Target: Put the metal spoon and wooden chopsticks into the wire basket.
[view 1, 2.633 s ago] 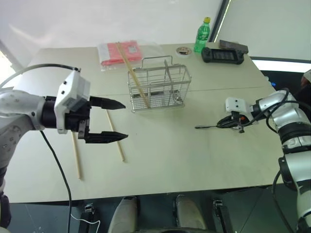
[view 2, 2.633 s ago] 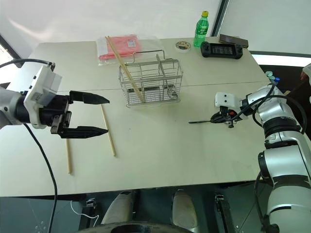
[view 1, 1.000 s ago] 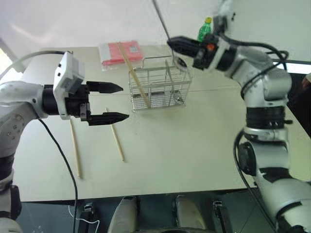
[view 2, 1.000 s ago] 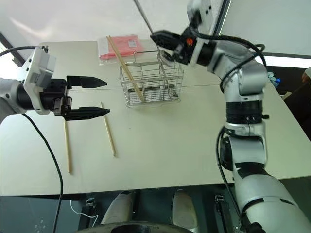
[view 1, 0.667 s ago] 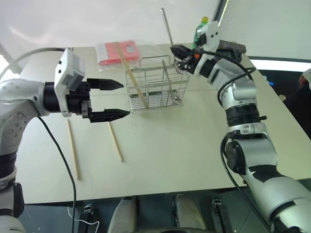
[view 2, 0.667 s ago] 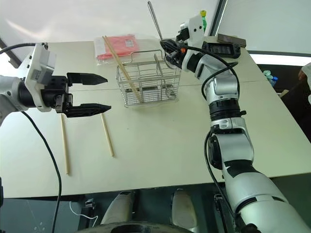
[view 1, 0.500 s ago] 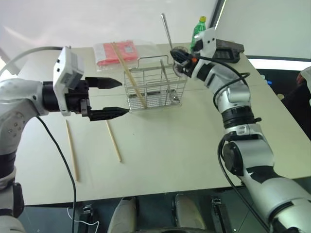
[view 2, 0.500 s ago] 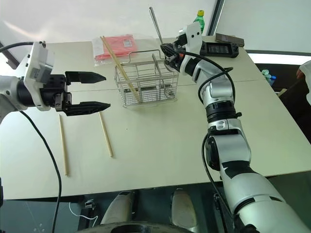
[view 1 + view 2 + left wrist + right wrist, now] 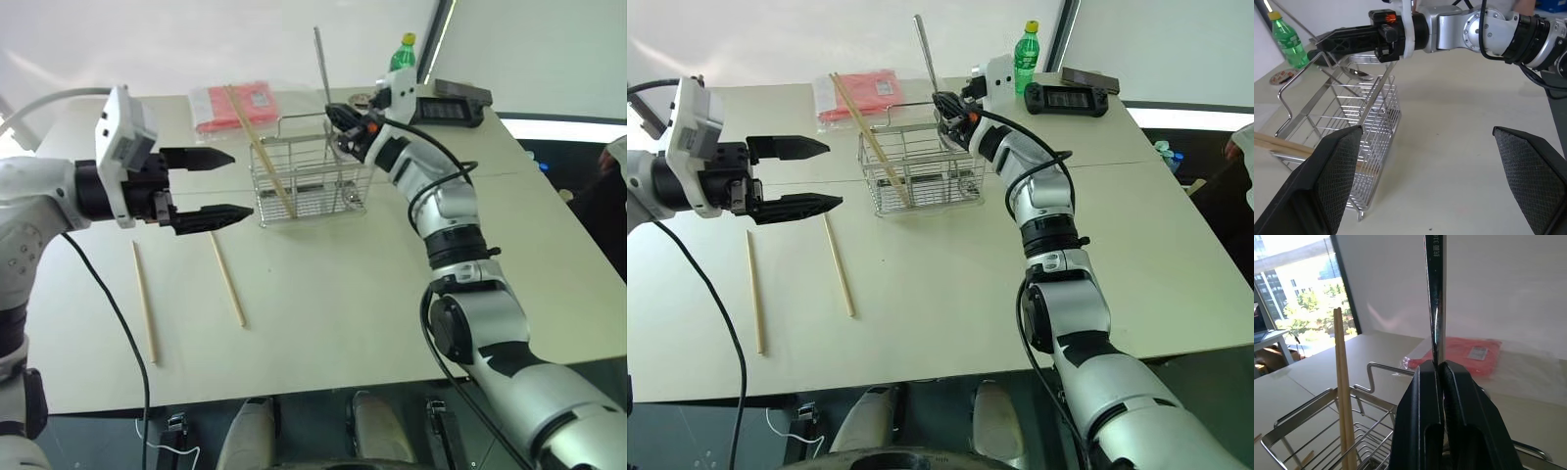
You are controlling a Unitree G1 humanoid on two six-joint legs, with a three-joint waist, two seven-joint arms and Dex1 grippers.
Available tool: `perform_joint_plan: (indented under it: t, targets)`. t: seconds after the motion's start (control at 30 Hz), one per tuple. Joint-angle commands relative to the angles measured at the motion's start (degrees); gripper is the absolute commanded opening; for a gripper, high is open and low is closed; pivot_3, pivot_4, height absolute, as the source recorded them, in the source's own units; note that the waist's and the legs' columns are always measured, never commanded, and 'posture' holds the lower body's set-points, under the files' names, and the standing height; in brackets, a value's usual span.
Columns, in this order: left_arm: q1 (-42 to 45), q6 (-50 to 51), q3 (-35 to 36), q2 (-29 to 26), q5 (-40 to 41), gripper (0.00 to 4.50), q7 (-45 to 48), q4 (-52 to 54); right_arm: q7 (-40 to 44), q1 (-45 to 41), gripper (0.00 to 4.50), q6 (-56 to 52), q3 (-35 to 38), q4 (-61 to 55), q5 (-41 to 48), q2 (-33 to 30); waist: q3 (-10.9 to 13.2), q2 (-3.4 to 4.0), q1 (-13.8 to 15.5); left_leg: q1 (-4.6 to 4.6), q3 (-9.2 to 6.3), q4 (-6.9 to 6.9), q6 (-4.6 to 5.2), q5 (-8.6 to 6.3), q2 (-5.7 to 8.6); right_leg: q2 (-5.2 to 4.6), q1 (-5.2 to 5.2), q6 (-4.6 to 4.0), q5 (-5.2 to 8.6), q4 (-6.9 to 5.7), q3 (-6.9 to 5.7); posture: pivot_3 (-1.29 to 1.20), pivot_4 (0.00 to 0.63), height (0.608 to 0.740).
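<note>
**Camera setup**

Head pair looks forward and down from above my arms, wide over the table [image 9: 392, 294]; both eyes share the wire basket [image 9: 306, 178] at mid-distance. My left wrist camera sits low, facing the basket [image 9: 1347, 122] side-on across the tabletop. My right wrist camera looks up along my fingers [image 9: 1422, 421], very close above the basket rim, toward the window.

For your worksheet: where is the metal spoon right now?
The metal spoon stands upright in the right gripper, above the right end of the wire basket.
</note>
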State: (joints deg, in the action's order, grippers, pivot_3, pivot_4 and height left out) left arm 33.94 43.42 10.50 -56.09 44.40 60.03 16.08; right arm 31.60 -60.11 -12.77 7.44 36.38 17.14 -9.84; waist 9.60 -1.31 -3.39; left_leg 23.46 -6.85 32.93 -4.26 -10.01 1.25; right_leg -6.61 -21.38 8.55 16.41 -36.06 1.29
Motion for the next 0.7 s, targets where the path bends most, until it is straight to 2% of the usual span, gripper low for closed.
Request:
perform_joint_plan:
  t: [0.03, 0.07, 0.17, 0.3, 0.33, 0.4, 0.7]
  targets:
    - [1.3, -0.6, 2.8, -0.9, 0.2, 4.50, -0.3, -0.2, -2.3, 0.0, 0.02, 2.6, 2.2, -0.6, 0.7, 0.1, 0.0, 0.00, 0.0, 0.00, 0.00, 0.00, 0.00, 0.00, 0.00, 0.00, 0.00, 0.00, 0.00, 0.00, 0.00, 0.00, 0.150, 0.721]
    - [1.4, -0.6, 2.9, -0.9, 0.3, 4.50, -0.4, -0.3, -2.8, 0.3, 0.02, 2.9, 2.3, -0.4, 0.6, 0.2, 0.0, 0.00, -0.1, 0.00, 0.00, 0.00, 0.00, 0.00, 0.00, 0.00, -0.01, 0.00, 0.00, 0.00, 0.00, 0.00, 0.150, 0.721]
    - [1.6, -0.6, 2.8, -0.8, 0.2, 4.50, -0.4, -0.4, -3.5, 0.9, 1.08, 3.0, 2.8, -0.1, 0.9, 0.4, 0.0, 0.01, -0.3, 0.00, 0.00, -0.01, 0.00, 0.00, 0.00, 0.00, -0.02, 0.00, 0.00, 0.00, 0.00, 0.00, 0.150, 0.721]
    - [2.1, -0.7, 2.4, -0.6, 0.0, 4.50, -0.4, -0.7, -4.5, 1.3, 3.02, 3.0, 2.7, -0.1, 0.3, 0.2, 0.0, 0.01, -0.5, 0.00, 0.00, -0.01, 0.00, 0.00, -0.01, 0.01, -0.01, 0.00, 0.00, 0.00, 0.00, 0.00, 0.150, 0.721]
    - [2.3, -0.7, 2.3, -0.6, 0.0, 4.50, -0.4, -0.7, -4.5, 1.3, 3.64, 3.0, 2.6, -0.2, 0.3, 0.2, 0.0, 0.01, -0.5, 0.00, 0.00, -0.01, 0.00, 0.00, -0.01, 0.01, -0.01, 0.00, 0.00, 0.00, 0.00, 0.00, 0.150, 0.721]
    - [2.6, -0.8, 2.2, -0.5, -0.1, 4.50, -0.4, -0.9, -4.7, 1.4, 4.45, 2.8, 2.6, -0.4, 0.4, 0.0, 0.0, 0.01, -0.5, 0.00, 0.00, -0.01, 0.00, 0.00, -0.01, 0.01, -0.01, 0.00, 0.00, 0.00, 0.00, 0.00, 0.150, 0.721]
    - [2.9, -1.0, 1.8, -0.2, -0.4, 4.50, -0.2, -1.3, -4.2, 0.5, 4.45, 2.8, 2.7, -0.9, 0.5, -1.4, 0.0, 0.01, -0.5, 0.00, 0.00, -0.01, 0.00, 0.00, -0.01, 0.01, -0.01, 0.00, 0.00, 0.00, 0.00, 0.00, 0.150, 0.721]
